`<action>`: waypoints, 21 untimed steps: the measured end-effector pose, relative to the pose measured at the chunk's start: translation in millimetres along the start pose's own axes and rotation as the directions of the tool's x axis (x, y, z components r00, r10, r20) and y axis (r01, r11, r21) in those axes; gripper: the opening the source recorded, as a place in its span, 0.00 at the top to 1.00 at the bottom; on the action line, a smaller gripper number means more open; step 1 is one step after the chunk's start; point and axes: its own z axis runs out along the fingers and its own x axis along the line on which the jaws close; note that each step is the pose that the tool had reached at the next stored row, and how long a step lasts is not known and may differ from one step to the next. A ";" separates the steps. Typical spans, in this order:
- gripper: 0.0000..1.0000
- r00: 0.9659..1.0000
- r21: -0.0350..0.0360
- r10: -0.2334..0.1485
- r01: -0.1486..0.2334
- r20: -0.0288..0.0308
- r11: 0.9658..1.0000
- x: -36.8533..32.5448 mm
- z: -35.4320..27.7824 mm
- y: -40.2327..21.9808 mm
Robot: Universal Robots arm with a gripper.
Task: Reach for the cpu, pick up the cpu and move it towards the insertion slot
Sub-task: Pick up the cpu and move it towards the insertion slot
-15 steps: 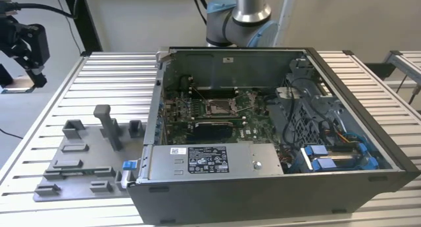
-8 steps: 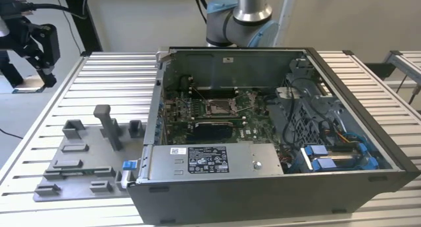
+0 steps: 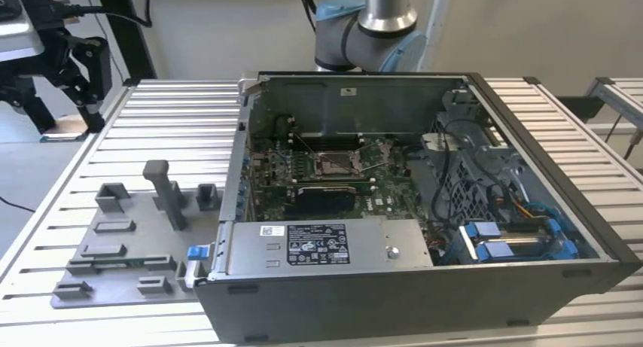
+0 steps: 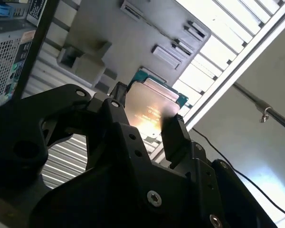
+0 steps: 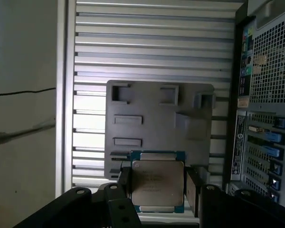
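The cpu [image 5: 157, 180] sits clamped in the tool [image 5: 158, 186].

Grey-blue and silver tubular robot arm [image 3: 367, 27] in the exterior view: rounded joint with a silver link going straight up, by the far edge of the slatted metal table [image 3: 171, 136]. Black two-finger gripper [image 5: 158, 186] [image 4: 145, 114] in both wrist views, jaws closed in on a silvery flat square cpu with a green rim [image 5: 157, 164], pinching two opposite edges. Black fingertips [image 5: 193, 189] flat against the chip's sides, one per side; metal top of the chip facing the first wrist view. Black linkage bars and bolted gripper body behind the fingers in the second wrist view. Gripper raised well above the table, chip held in the air.
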 end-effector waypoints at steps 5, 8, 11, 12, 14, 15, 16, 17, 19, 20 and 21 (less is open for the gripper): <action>1.00 1.000 0.000 0.000 0.000 -0.001 1.000 -12.7 -0.1 -0.4; 1.00 1.000 0.000 0.000 0.000 -0.002 1.000 -20.4 0.0 -0.5; 1.00 1.000 0.000 0.000 0.000 -0.002 1.000 -26.9 0.0 -0.7; 1.00 1.000 0.000 0.000 0.000 -0.002 1.000 -29.1 -0.1 -0.8; 1.00 1.000 0.000 0.000 0.000 -0.003 1.000 -34.0 0.0 -0.9; 1.00 1.000 0.000 0.000 0.000 -0.003 1.000 -36.3 0.0 -1.0; 1.00 1.000 0.000 0.000 0.000 -0.003 1.000 -38.8 0.0 -1.0; 1.00 1.000 0.000 0.000 0.000 -0.004 1.000 -41.4 0.0 -1.1; 1.00 1.000 0.000 0.000 0.000 -0.004 1.000 -46.9 0.0 -1.2; 1.00 1.000 0.000 0.000 0.000 -0.005 1.000 -50.1 -0.1 -1.3; 1.00 1.000 0.000 0.000 0.000 -0.006 1.000 -53.3 -0.1 -1.4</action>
